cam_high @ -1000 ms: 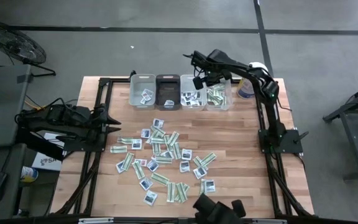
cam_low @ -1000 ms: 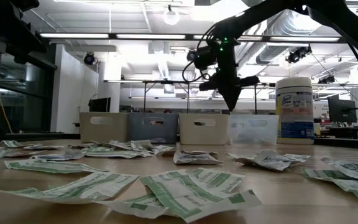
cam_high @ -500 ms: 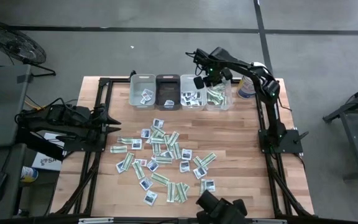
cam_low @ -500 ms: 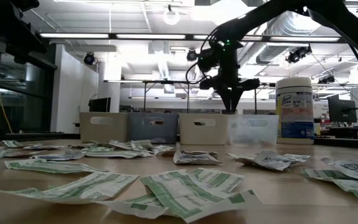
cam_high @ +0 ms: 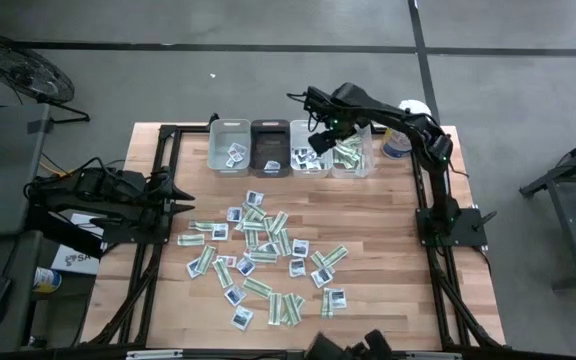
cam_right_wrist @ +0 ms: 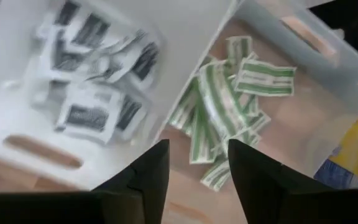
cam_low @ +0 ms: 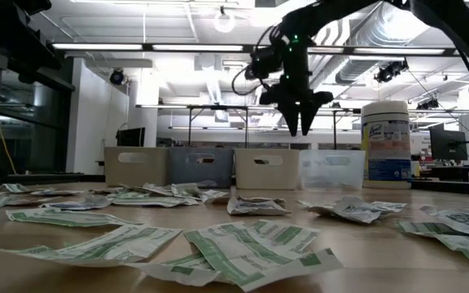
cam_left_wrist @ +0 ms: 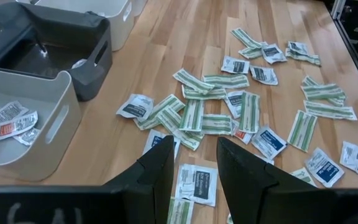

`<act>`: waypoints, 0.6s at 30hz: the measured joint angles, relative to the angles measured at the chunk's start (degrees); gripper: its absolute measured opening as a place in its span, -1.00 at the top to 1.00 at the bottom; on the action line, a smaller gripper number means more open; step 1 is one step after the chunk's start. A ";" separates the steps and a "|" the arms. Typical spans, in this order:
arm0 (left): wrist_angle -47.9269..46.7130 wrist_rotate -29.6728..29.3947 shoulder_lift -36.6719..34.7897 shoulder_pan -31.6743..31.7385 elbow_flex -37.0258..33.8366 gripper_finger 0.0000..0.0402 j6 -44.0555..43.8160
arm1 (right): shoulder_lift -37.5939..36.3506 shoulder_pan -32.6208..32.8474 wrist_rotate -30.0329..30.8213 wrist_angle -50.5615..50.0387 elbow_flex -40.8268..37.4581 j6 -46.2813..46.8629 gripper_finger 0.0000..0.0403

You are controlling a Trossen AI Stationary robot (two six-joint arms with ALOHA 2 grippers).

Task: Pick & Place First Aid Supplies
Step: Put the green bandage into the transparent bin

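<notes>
The first aid supplies [cam_high: 263, 252] lie scattered flat on the wooden table, green-and-white strips mixed with squarish white packets [cam_left_wrist: 229, 112]. Four bins stand in a row at the far edge. My right gripper [cam_high: 320, 138] hangs open above the white bin [cam_high: 310, 152] and the clear bin [cam_high: 354, 152], its fingers pointing down [cam_low: 300, 130] with nothing between them. Below it, green strips [cam_right_wrist: 222, 99] lie in the clear bin and white packets [cam_right_wrist: 92, 93] in the white bin. My left gripper [cam_high: 186, 205] waits open at the table's left edge, above the pile [cam_left_wrist: 194, 142].
A light grey bin [cam_high: 230, 148] with a few packets and a dark bin [cam_high: 270, 148] stand left of the white one. A tall white canister [cam_low: 386, 142] stands right of the clear bin. A bare strip of wood separates the bins from the pile.
My right gripper dipped toward the clear bin and opened there, then rose and shifted toward the table's left, now standing over the wall between the white and clear bins.
</notes>
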 joint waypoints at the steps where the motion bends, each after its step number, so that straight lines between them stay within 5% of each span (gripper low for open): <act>1: -0.01 0.02 0.00 -0.02 0.00 0.41 0.00 | -0.46 0.56 -0.11 -0.46 0.00 0.04 0.22; 18: -0.65 4.32 0.00 0.00 0.00 0.41 3.59 | -2.76 19.40 2.76 -10.91 0.00 6.90 0.23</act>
